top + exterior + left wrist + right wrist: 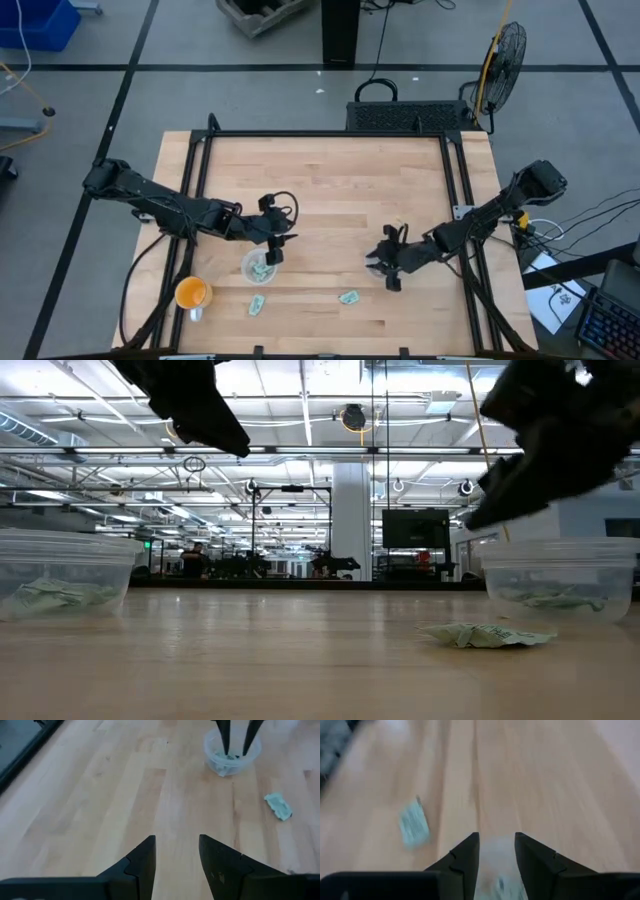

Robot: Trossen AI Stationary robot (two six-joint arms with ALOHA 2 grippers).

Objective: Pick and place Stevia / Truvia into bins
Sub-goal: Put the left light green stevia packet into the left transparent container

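Two clear cups hold pale green packets. The left cup (257, 268) (60, 575) sits just near-left of my left gripper (274, 248) (177, 857), which is open and empty above the table. The right cup (232, 752) (560, 575) (496, 865) lies under my right gripper (385, 265) (496, 852). That gripper is open, and its fingertips (226, 742) point down into the cup mouth with nothing between them. Two loose packets lie flat on the table: one (348, 297) (278, 806) (487, 635) near the right cup, another (257, 304) near the left cup.
An orange cup (191, 292) stands at the table's near-left corner, beside the left cup. A black frame rail (330, 133) runs along the table's far edge, with more rails along both sides. Bare wood (330, 190) fills the far half of the table.
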